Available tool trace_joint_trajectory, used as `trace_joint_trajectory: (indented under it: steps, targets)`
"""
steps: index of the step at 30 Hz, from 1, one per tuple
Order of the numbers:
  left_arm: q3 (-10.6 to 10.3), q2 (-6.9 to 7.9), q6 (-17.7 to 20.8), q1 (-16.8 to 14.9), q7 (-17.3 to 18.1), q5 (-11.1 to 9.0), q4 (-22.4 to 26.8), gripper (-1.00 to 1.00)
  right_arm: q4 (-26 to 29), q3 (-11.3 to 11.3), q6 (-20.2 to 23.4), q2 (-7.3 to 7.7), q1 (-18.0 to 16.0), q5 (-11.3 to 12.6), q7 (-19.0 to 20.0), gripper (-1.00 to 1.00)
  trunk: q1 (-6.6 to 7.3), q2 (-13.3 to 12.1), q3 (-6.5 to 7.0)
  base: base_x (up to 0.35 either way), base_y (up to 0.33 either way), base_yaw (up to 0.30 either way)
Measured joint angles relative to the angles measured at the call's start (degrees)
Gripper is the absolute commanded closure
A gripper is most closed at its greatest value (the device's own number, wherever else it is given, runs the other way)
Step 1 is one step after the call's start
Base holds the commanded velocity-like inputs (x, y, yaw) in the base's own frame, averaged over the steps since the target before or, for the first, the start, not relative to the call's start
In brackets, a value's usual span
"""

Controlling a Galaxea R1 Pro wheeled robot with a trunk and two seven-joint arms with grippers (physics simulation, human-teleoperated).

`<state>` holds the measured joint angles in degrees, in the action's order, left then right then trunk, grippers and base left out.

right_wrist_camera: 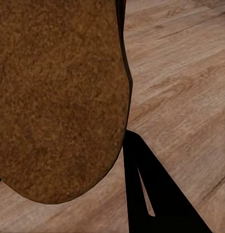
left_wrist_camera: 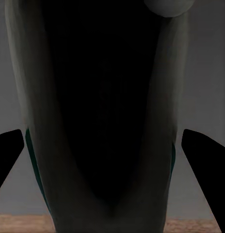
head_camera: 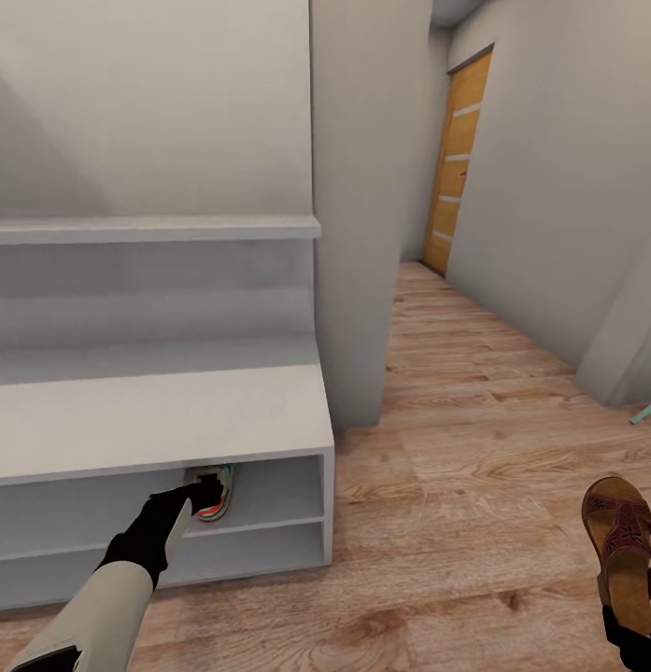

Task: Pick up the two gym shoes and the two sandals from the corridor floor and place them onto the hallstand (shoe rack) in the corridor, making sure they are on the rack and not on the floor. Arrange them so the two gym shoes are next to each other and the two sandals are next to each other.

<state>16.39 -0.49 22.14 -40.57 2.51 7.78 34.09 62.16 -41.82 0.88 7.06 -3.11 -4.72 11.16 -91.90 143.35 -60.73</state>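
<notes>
A gym shoe (head_camera: 213, 491) is seen on the upper open tier of the hallstand (head_camera: 157, 420), with the left gripper (head_camera: 205, 485) reached in at it; in the left wrist view the shoe's dark opening (left_wrist_camera: 103, 111) is looked into from close by, and the two black fingertips (left_wrist_camera: 202, 155) are seen spread to either side of the shoe, apparently clear of it, so the left fingers are judged to be released. A sandal (head_camera: 626, 551) is carried at the right edge of the head view, above the corridor floor (head_camera: 474, 485); its tan sole (right_wrist_camera: 59, 97) is pressed close to the right wrist camera, with one black finger (right_wrist_camera: 151, 194) seen beside it; the sandal is judged to be grasped by the right gripper (head_camera: 631, 627), though the closing of the fingers themselves is not plainly shown. By this showing, one gym shoe is judged placed on the rack and one sandal lifted but not yet set down; the second gym shoe and second sandal cannot be accounted for here; the pairing of each kind side by side is judged to remain undone. A wooden door (head_camera: 459, 159) is seen down the corridor.
</notes>
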Motion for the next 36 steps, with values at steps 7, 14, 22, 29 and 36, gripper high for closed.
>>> trace_joint_trajectory:
  steps: [7, 14, 22, 29, 36]
  targets:
    - [0.09, 0.01, 0.06, 0.13, -0.04, 0.63, -1.77, -1.0, -0.06, 0.0, 0.01, 0.0, 0.0, 0.0, 0.0, 1.0, -0.01, -0.01, -0.01, 0.0, 0.0, 0.0]
    - [0.33, 0.03, -0.03, 0.19, -0.04, 0.63, -1.68, -1.0, -0.07, 0.0, 0.02, 0.0, 0.0, 0.0, 0.0, 1.0, -0.01, -0.01, -0.01, 0.0, 0.0, 0.0]
    - [0.38, 0.02, -0.07, 0.25, -0.04, 0.59, -1.68, -1.0, -0.07, 0.0, 0.01, 0.0, 0.0, -0.01, 0.0, 1.0, -0.05, -0.01, -0.01, -0.21, 0.0, 0.0]
    - [0.38, 0.02, -0.08, 0.26, -0.04, 0.55, -1.7, -1.0, -0.07, 0.0, 0.02, 0.0, 0.0, -0.01, 0.0, 1.0, -0.05, -0.01, -0.01, -0.319, 0.001, 0.0]
    - [0.46, 0.07, -0.06, 0.31, -0.03, 0.55, -1.65, -1.0, -0.09, 0.01, 0.02, 0.0, 0.0, -0.02, 0.0, 1.0, -0.05, -0.01, -0.01, -0.327, 0.071, 0.0]
